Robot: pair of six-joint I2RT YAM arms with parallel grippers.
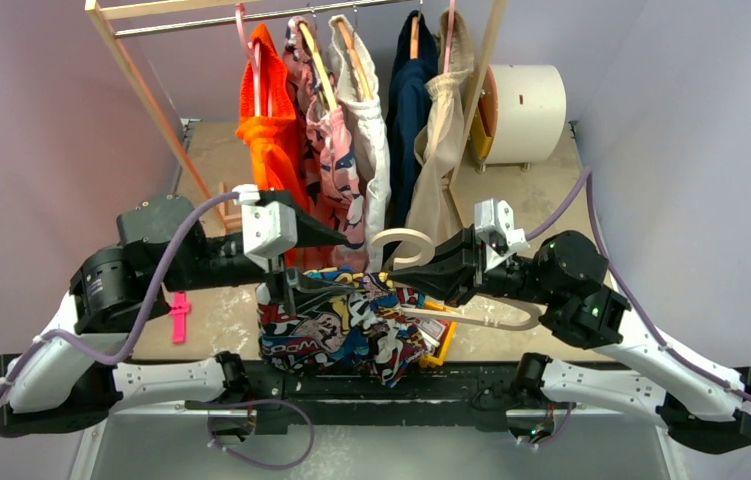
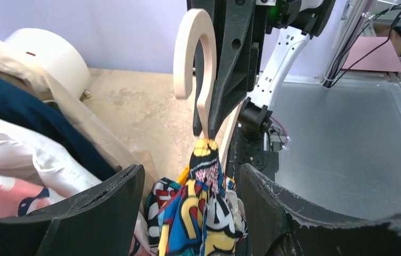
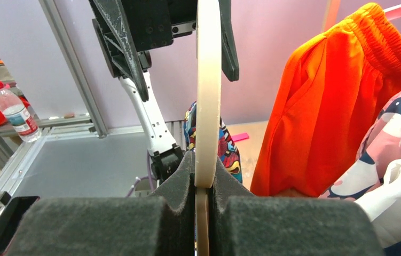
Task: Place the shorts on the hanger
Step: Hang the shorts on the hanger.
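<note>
- No bin or tray in use. The rack [image 1: 151, 105] at the table's [image 1: 536, 190] far edge carries a row of hung clothes, an orange garment [image 1: 271, 130] at its left end.
- The shorts [image 1: 341, 325] hang bunched above the table, between the two arms, over the left part of the hanger [image 1: 401, 233]. Its right shoulder shows bare.
- Open tabletop lies behind the right arm. At the left there is bare board around a small pink piece [image 1: 180, 316]. The hung clothes stand close behind both claws.
- Left claw [image 2: 190, 176]: jaws apart, a raised fold of the shorts between them. Cannot tell whether the fingers [image 2: 107, 213] touch the cloth.
- Right claw [image 3: 202, 170]: jaws together, clamped on the hanger's neck, hook upright.
</note>
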